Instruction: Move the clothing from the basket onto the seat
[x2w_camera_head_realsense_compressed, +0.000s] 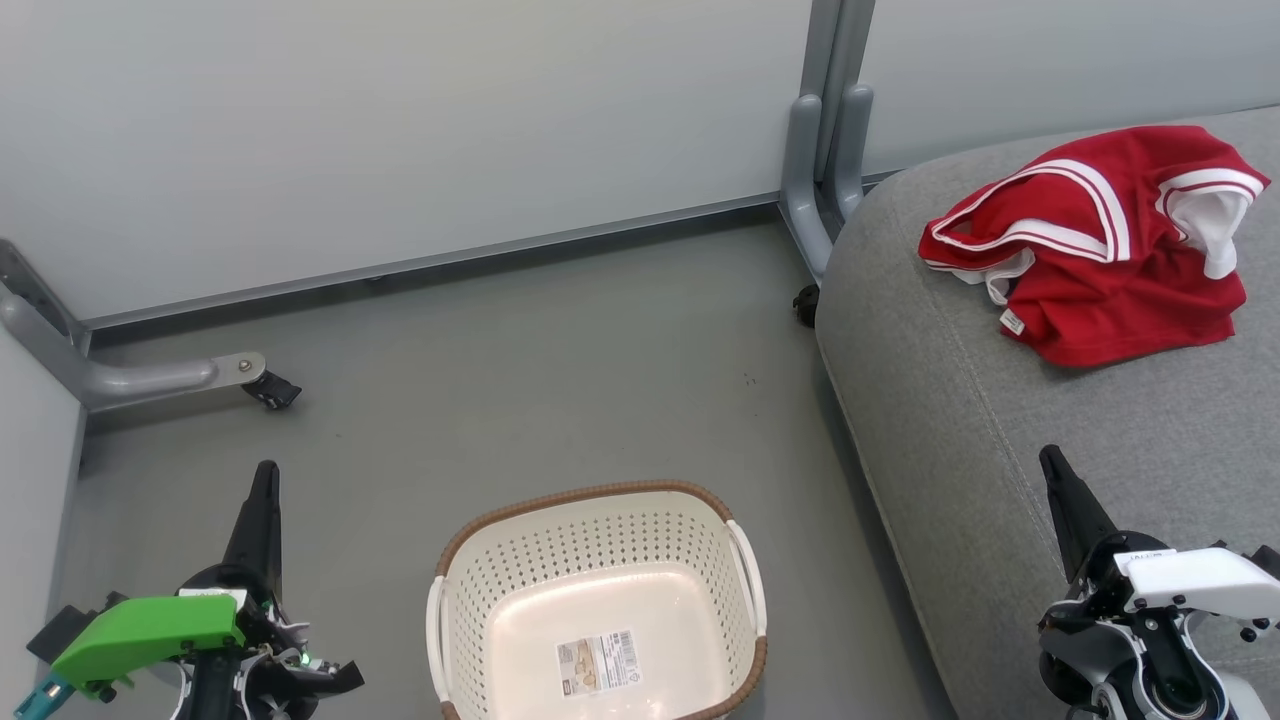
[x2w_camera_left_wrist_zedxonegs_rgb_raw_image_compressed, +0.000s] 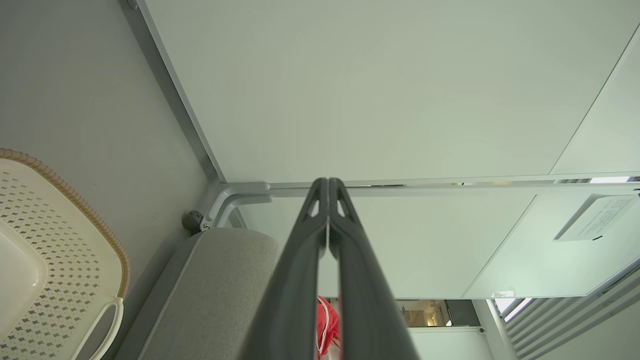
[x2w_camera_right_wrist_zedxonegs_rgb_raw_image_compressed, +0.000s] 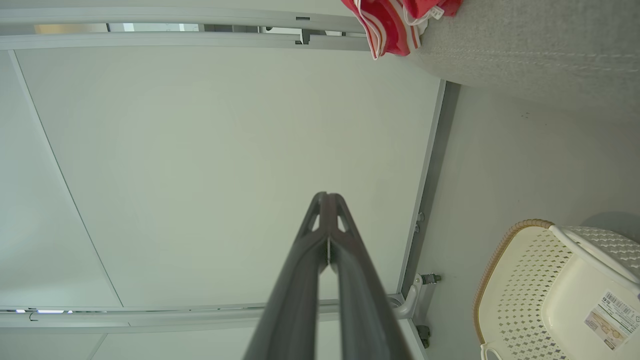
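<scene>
The basket (x2w_camera_head_realsense_compressed: 600, 545) holds a barcode label (x2w_camera_head_realsense_compressed: 598, 662), its small print unreadable.

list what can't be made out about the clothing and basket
Head view: clothing bunched on the seat; folds hide whether one garment or two.
Head view: basket label print too small; bottom edge cuts the near rim.
Left wrist view: left claw covers most of the clothing.

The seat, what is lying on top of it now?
On the seat lies the red clothing, crumpled, with white-striped trim showing. Its folds cover whatever is beneath, so I cannot tell whether it is one garment or two.
</scene>
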